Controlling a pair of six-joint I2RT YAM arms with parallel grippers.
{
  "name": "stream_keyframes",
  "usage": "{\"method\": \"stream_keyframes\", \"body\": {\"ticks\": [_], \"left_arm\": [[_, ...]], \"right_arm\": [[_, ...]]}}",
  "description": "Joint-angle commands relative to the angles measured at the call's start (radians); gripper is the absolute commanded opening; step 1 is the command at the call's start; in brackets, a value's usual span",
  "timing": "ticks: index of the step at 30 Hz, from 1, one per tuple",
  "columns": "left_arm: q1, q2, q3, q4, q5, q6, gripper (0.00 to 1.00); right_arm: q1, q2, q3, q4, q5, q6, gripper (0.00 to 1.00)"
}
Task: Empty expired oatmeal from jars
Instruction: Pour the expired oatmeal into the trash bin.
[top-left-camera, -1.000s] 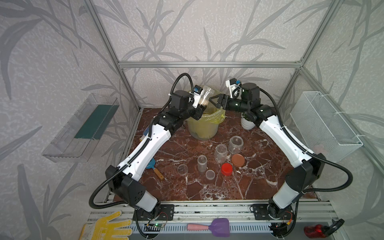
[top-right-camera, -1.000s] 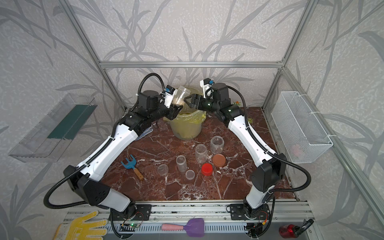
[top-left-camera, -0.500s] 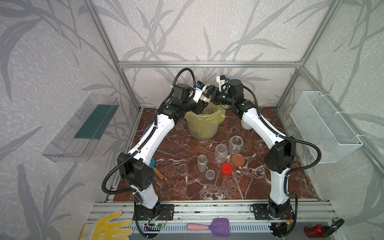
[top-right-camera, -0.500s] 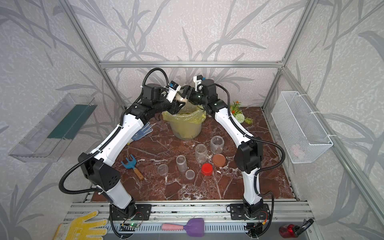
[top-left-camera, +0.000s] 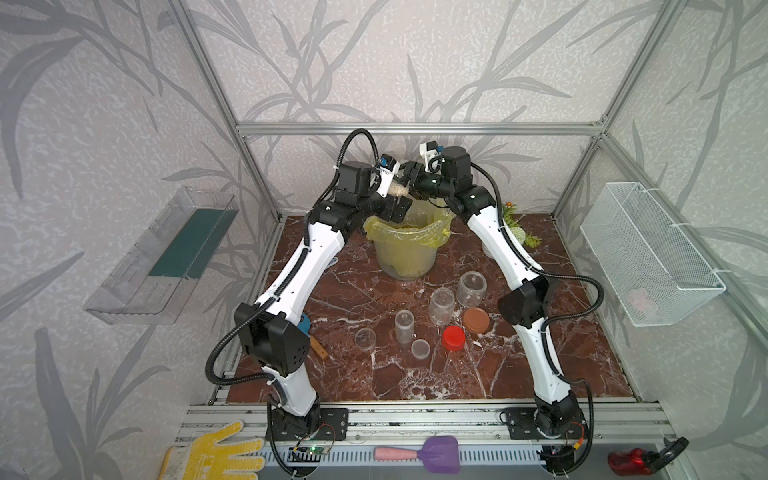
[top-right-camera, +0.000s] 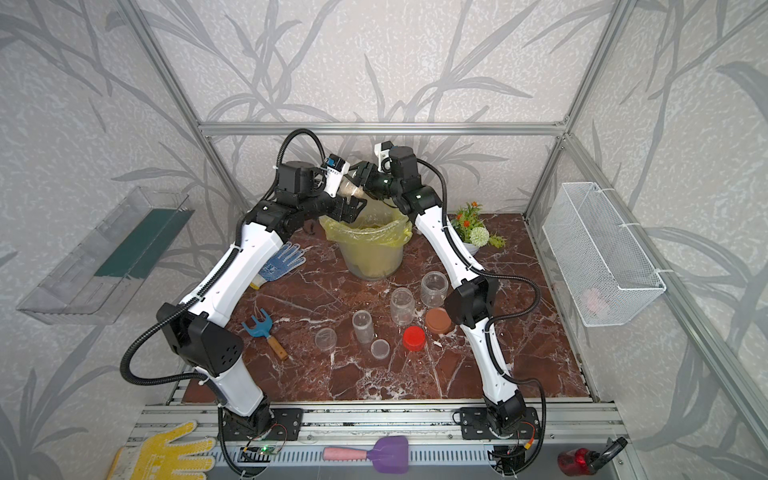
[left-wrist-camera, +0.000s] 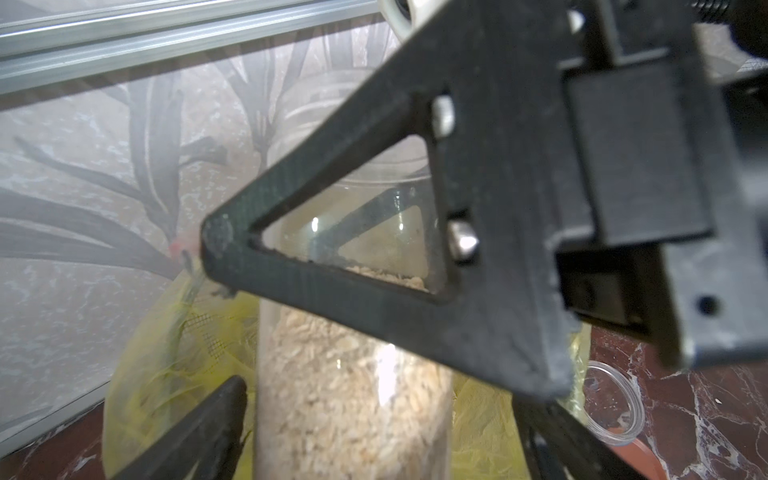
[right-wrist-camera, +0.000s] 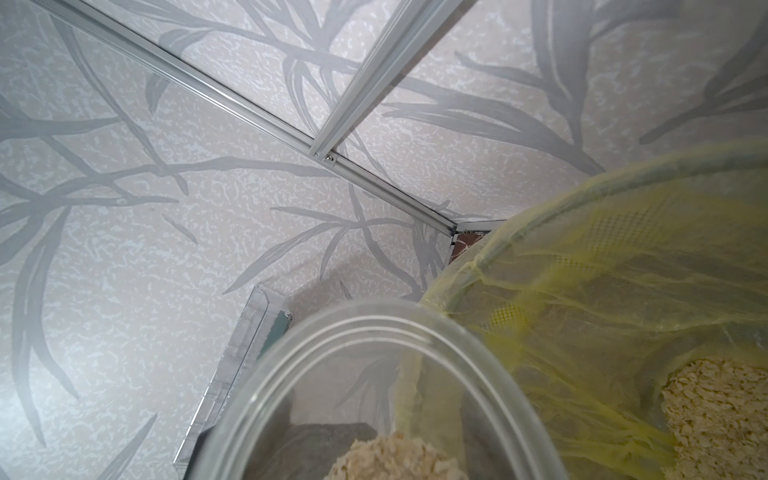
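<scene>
Hanging over the yellow-bagged bin (top-left-camera: 405, 249): one jar (left-wrist-camera: 353, 395) of oatmeal (left-wrist-camera: 332, 424), pinched by the right gripper (top-left-camera: 409, 176); left gripper (top-left-camera: 395, 198) jaws spread, flanking the jar.

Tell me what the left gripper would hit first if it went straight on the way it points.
The jar: in the left wrist view it sits straight ahead between the fingers of the open left gripper, oatmeal inside, the right gripper holding it. The yellow-bagged bin lies behind. Gap unclear.
</scene>
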Motion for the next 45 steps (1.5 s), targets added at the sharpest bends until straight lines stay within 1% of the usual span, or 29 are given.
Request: {"method": "stream_keyframes", "body": {"ticks": [1,3,5,9,11,12,15,18,19,22,24,29,32,34,39,43,45], "left_arm": [[0.003,-0.121,-0.02,-0.038,-0.106,-0.146,0.99],[0.014,-0.176,-0.07,-0.04,-0.131,-0.271,0.99],[0.022,-0.231,-0.134,-0.026,-0.13,-0.432,0.99],[0.021,-0.314,-0.267,0.001,-0.081,-0.753,0.99],[0.021,-0.346,-0.329,0.027,-0.059,-0.881,0.99],[0.02,-0.366,-0.371,0.075,-0.029,-0.933,0.98],[0.019,-0.407,-0.448,0.139,-0.029,-1.133,0.97],[0.016,-0.42,-0.452,0.154,-0.015,-1.243,0.97],[0.011,-0.427,-0.454,0.152,-0.029,-1.27,0.97],[-0.008,-0.476,-0.494,0.211,-0.107,-1.371,0.97],[-0.019,-0.502,-0.496,0.214,-0.172,-1.429,0.97],[-0.035,-0.513,-0.495,0.231,-0.251,-1.555,0.97],[-0.04,-0.514,-0.55,0.262,-0.287,-1.698,0.97],[-0.042,-0.512,-0.584,0.287,-0.312,-1.77,0.97],[-0.043,-0.478,-0.575,0.308,-0.359,-1.852,0.97],[-0.04,-0.425,-0.522,0.302,-0.37,-1.905,0.97],[-0.035,-0.396,-0.514,0.331,-0.363,-1.943,0.97]], "right_arm": [[0.014,0.077,0.243,-0.206,0.071,0.006,0.31],[0.015,0.141,0.383,-0.3,0.108,0.046,0.31],[0.019,0.127,0.35,-0.315,0.12,0.085,0.3],[0.042,0.116,0.38,-0.366,0.186,0.11,0.3],[0.053,0.095,0.382,-0.389,0.227,0.121,0.3],[0.058,0.084,0.38,-0.397,0.249,0.128,0.3],[0.072,0.061,0.381,-0.44,0.307,0.155,0.3],[0.081,0.053,0.382,-0.45,0.334,0.188,0.3],[0.082,0.052,0.384,-0.452,0.34,0.201,0.3],[0.096,0.051,0.382,-0.442,0.358,0.25,0.3],[0.103,0.05,0.382,-0.435,0.375,0.286,0.3],[0.123,0.051,0.382,-0.399,0.409,0.368,0.28],[0.14,0.056,0.383,-0.368,0.432,0.404,0.28],[0.153,0.062,0.384,-0.346,0.45,0.425,0.28],[0.182,0.094,0.387,-0.274,0.48,0.484,0.28],[0.198,0.119,0.387,-0.21,0.484,0.494,0.27],[0.204,0.125,0.386,-0.187,0.487,0.489,0.27]]}}
